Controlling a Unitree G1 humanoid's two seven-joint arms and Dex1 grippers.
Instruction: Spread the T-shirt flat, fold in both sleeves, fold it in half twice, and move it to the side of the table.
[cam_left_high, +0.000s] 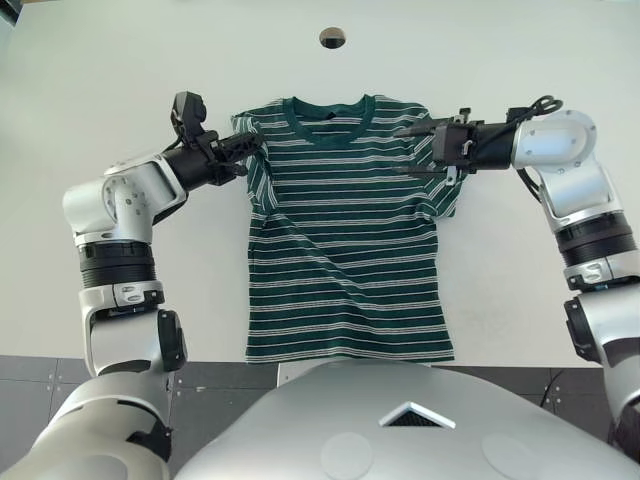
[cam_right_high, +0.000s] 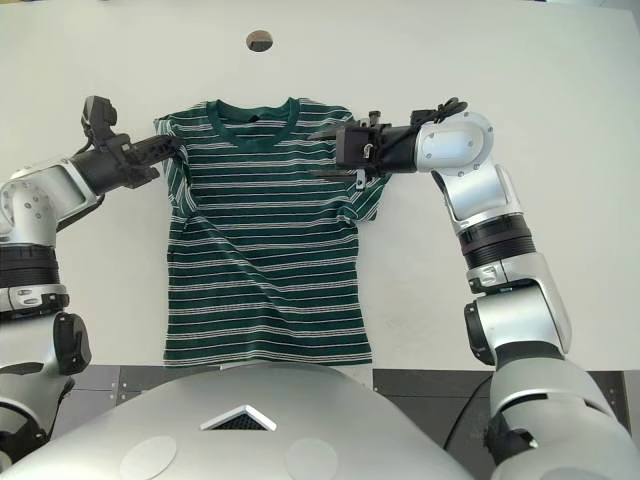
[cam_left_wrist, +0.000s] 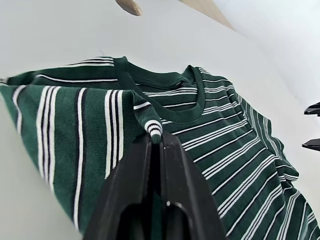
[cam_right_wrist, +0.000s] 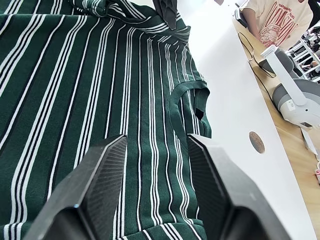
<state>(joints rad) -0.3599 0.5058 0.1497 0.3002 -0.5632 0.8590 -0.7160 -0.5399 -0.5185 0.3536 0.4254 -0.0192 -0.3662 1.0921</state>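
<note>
Views from the head: green striped T-shirt (cam_left_high: 345, 250) flat on the white table (cam_left_high: 120, 60), left gripper (cam_left_high: 248, 145) at the left-side sleeve, right gripper (cam_left_high: 398, 150) above the right shoulder. Left wrist view: fingers (cam_left_wrist: 135, 190) clamped together on a sleeve fold. Right wrist view: fingers (cam_right_wrist: 102, 185) apart, holding nothing. Likely risk: overpulling the sleeve, bunching the body.

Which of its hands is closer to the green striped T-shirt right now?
Left. The left hand is shut on a fold of the dark green, white-striped T-shirt at its sleeve; the right hand hangs open over the opposite shoulder.
</note>
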